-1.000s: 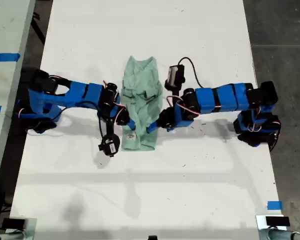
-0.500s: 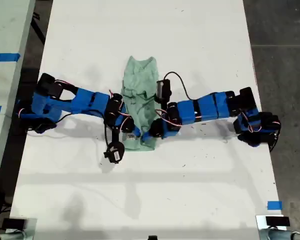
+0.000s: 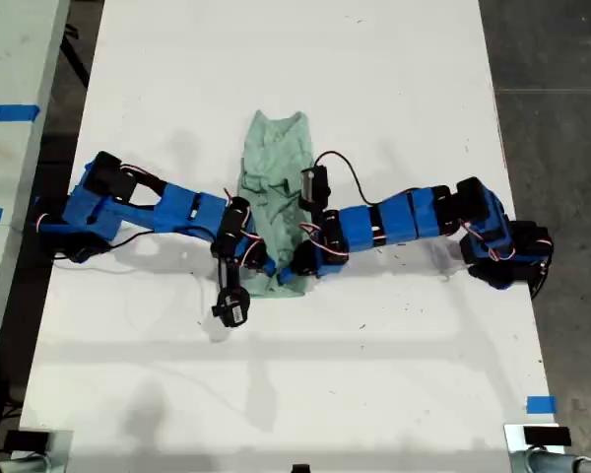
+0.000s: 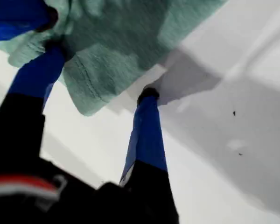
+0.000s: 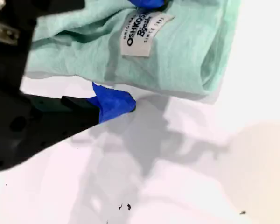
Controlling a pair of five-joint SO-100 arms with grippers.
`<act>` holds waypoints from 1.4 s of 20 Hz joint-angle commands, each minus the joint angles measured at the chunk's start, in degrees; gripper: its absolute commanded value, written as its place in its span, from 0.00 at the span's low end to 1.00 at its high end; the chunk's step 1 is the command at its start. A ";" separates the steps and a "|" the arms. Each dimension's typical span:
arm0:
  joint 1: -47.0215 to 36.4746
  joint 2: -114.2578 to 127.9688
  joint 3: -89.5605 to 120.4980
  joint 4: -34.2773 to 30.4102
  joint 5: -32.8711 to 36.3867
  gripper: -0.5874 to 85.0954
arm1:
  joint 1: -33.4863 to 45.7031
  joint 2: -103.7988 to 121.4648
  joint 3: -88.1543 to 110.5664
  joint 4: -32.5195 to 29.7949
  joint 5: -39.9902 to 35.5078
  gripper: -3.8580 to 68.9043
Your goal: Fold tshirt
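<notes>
Looking down in the exterior view, you are seeing the tshirt (image 3: 274,187) lying as a narrow folded strip in the middle of the white desk (image 3: 295,59). A blue arm (image 3: 167,209) is reaching in from the exterior view's left and an opposite arm (image 3: 399,219) from its right. Both are meeting at the end of the strip nearer the bottom of that view. I cannot tell you which arm is which.

My first gripper (image 4: 100,70) is standing with its jaws wide apart, straddling a hemmed corner of the tshirt (image 4: 107,51). One finger is pressing into the cloth and the other is touching the desk (image 4: 233,70) just beside the cloth's edge.

My second gripper (image 5: 140,55) is sitting at a rolled fold of the tshirt (image 5: 191,56). One finger is lying on the desk (image 5: 200,177) at the fold's edge, the other is resting on top near the white tag (image 5: 142,28). I cannot tell whether these jaws are clamping the cloth.
</notes>
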 commanded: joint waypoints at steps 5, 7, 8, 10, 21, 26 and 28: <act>-1.14 -2.55 -3.08 -3.25 1.76 0.24 | 0.79 -3.96 -5.89 -2.29 -2.46 0.30; -1.14 -3.08 -3.08 -4.83 2.20 0.19 | 0.62 -5.98 -8.17 -1.32 -2.37 0.20; -1.14 -3.16 -3.08 -5.36 2.29 0.15 | 0.53 -6.68 -8.79 -1.32 -2.11 0.15; -1.23 -2.99 -2.99 -5.54 1.85 0.04 | 0.00 -7.47 -9.58 -1.49 -2.02 0.07; 2.20 11.69 -9.49 3.69 5.89 0.01 | -2.72 13.97 -10.46 7.38 -3.78 0.03; -4.04 17.58 -9.49 2.90 14.33 0.01 | 4.75 18.02 -9.93 6.86 -10.20 0.03; -9.05 19.25 -8.79 5.19 18.28 0.01 | 9.23 19.42 -9.58 6.33 -13.54 0.03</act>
